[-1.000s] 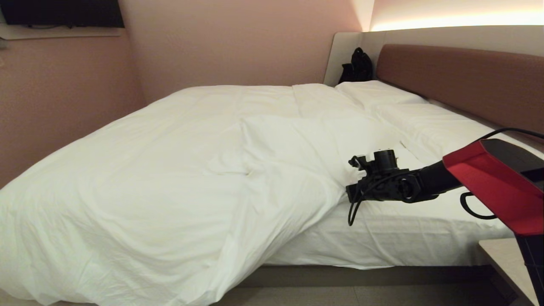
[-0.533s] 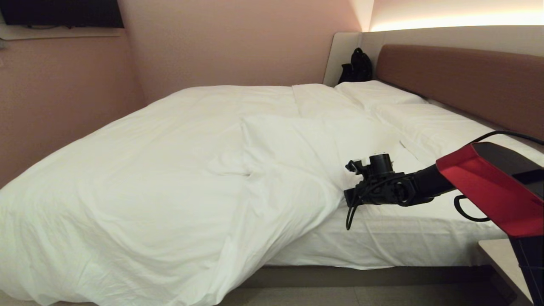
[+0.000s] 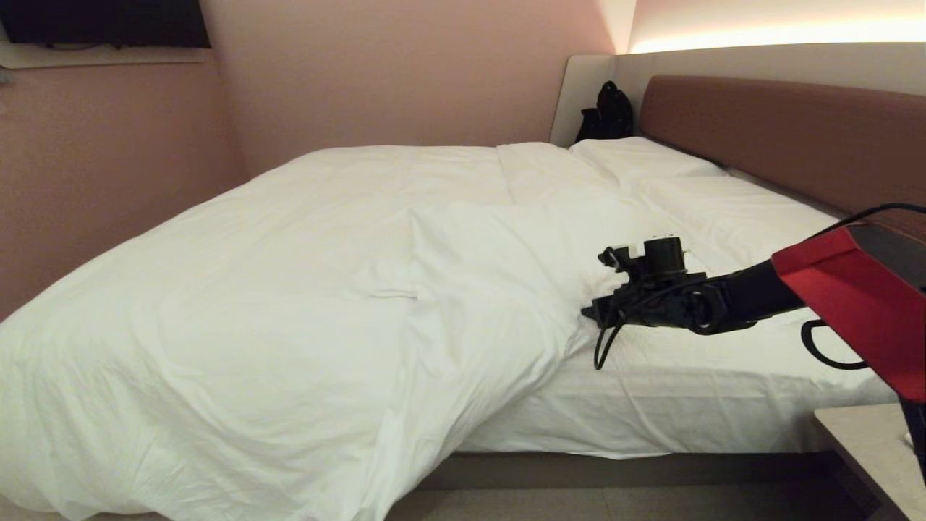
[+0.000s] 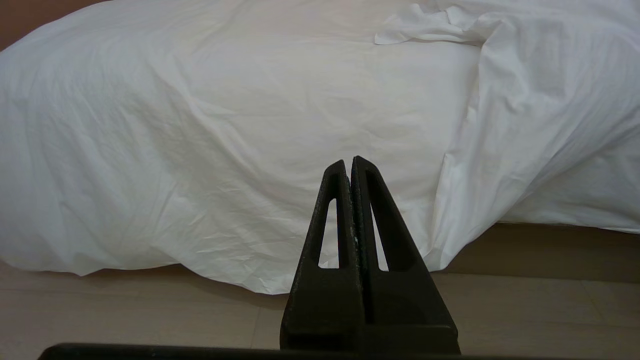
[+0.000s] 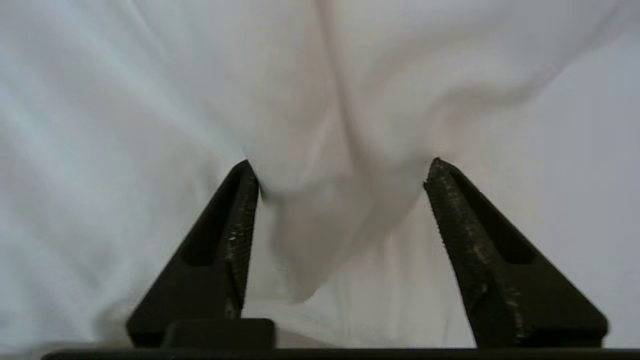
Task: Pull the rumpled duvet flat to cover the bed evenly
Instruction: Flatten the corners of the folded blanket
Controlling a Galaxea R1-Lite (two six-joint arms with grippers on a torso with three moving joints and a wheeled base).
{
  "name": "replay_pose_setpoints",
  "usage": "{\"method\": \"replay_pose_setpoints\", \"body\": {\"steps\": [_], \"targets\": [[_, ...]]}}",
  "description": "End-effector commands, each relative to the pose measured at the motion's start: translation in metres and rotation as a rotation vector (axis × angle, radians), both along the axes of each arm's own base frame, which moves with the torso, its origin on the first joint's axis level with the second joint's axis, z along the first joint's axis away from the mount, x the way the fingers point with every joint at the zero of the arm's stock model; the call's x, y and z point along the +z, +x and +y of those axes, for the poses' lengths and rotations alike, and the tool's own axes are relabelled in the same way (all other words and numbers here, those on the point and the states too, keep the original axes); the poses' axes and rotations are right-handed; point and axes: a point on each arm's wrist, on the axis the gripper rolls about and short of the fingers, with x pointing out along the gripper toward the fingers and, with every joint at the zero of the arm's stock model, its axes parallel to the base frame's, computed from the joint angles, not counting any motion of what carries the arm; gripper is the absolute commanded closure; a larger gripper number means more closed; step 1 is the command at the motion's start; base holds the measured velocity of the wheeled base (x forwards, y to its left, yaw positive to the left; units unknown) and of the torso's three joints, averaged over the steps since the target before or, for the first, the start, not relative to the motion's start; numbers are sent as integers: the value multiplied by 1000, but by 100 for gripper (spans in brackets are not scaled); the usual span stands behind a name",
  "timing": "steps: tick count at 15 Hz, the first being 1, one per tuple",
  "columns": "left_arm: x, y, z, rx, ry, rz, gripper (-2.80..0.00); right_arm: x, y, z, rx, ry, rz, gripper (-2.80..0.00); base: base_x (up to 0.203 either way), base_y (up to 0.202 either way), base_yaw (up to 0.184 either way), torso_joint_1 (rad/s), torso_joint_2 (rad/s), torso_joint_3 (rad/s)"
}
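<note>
The left claw (image 4: 351,167) is held well above the floor (image 4: 125,310) beside the bed, its fingers pressed together with nothing between them. Ahead of it the duvet (image 4: 240,125) hangs over the side of the bed and bunches down to the floor; off to one side of the claw a thick fold drops away, and beyond that fold the mattress sheet (image 4: 565,210) shows above the base.

In the head view the duvet (image 3: 289,289) covers the left and middle of the bed (image 3: 636,470), spilling over the near left edge to the floor. Its near right edge runs on a slant, leaving the sheet (image 3: 687,398) bare on the near right part of the mattress. A folded-back flap lies in the middle, just left of the right claw.

The right claw (image 3: 589,312) reaches in from the right, over the bare sheet, with its tip at the duvet's slanted edge. In the wrist view the right claw (image 5: 340,175) stands wide open, and a peak of duvet cloth (image 5: 325,220) sits between the two fingers (image 5: 235,235), touching the inner side of one and near the other; neither finger pinches it.

Beyond the right claw lie two pillows (image 3: 651,159), against the headboard (image 3: 781,137). A black bag (image 3: 608,112) stands in the far corner beside the headboard. Right of the claw, a corner of a worktop (image 3: 861,449) shows at the near edge.
</note>
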Motion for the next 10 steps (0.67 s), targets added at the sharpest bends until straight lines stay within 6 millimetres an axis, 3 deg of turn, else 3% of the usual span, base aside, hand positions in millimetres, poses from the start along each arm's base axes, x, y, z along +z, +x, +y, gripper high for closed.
{"method": "replay_pose_setpoints", "body": {"steps": [1,5,10], "targets": [[0,0,0,1,0,-1,0,33,-5,12,31,21,-110,-280,0,0,0,0,0,0],[0,0,0,1,-1,-1,0,53,11,37,75,42,-216,-280,0,0,0,0,0,0],[0,0,0,1,0,0,0,31,45,70,107,55,-275,-280,0,0,0,0,0,0]]}}
